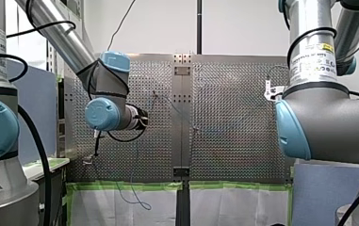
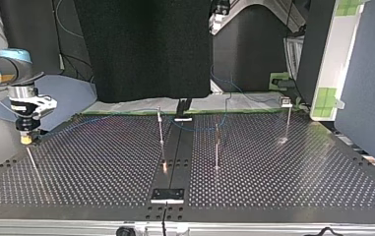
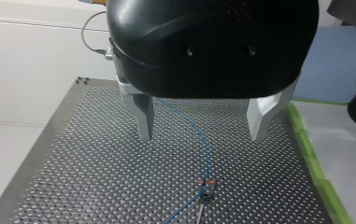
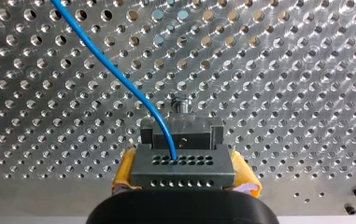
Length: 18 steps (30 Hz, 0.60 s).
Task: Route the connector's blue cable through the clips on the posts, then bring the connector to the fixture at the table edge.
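Right claw (image 4: 183, 179) points straight down at surface (image 4: 283, 70) edge, yellow pads (image 4: 125, 173) clamped on grey connector (image 4: 182, 168); blue cable (image 4: 115, 74) leaves its top. Left claw (image 3: 200, 138) hovers above surface, spread wide, empty.

the table (image 4: 283, 70) is bare perforated metal, bright and reflective. above it the blue cable (image 4: 119, 79) has a smooth, faintly glossy sheath. the connector (image 4: 182, 169) is matt grey, metal-looking, between the matt yellow pads (image 4: 125, 175) of my right gripper (image 4: 184, 179). my left gripper (image 3: 199, 135) has a glossy black shell and matt grey metal fingers (image 3: 144, 114). thin posts (image 2: 161, 132) on the table are shiny metal; matt green tape (image 3: 313, 158) lines the table's edge
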### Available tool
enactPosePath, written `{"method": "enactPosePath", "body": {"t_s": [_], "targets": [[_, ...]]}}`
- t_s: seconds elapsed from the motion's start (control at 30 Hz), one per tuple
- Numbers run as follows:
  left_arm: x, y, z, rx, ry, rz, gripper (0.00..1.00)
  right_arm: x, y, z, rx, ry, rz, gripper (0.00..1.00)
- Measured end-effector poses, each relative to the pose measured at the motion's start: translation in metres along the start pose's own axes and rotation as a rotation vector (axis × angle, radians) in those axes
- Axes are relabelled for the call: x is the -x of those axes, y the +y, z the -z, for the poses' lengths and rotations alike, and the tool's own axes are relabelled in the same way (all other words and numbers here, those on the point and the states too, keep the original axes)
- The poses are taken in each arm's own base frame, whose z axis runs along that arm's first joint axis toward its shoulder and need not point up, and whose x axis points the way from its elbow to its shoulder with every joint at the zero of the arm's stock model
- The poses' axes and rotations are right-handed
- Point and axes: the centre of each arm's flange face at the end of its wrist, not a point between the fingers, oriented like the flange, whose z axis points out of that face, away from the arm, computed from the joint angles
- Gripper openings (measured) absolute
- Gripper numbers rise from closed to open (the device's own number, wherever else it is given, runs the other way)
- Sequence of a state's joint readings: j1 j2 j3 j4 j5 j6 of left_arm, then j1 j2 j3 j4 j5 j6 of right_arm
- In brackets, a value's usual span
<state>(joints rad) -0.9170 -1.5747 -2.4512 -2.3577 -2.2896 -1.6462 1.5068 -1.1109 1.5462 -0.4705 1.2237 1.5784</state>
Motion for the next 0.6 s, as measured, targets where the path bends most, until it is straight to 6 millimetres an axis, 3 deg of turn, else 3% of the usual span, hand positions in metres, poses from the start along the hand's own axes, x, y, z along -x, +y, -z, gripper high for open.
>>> {"method": "enactPosePath", "body": {"t_s": [0.13,0.4,0.6], "targets": [[-0.007,0.0,0.0,0.002,0.016,-0.02,1.0,-0.001,-0.001,-0.001,-0.007,0.0,0.006,0.0],[0.007,0.001,0.002,0.004,-0.014,0.007,1.0,-0.001,-0.002,-0.001,-0.02,-0.001,0.009,0.0],[0.006,0.001,0.002,0.003,-0.011,0.002,1.0,-0.001,-0.003,-0.001,-0.034,-0.003,0.007,0.0]]}}
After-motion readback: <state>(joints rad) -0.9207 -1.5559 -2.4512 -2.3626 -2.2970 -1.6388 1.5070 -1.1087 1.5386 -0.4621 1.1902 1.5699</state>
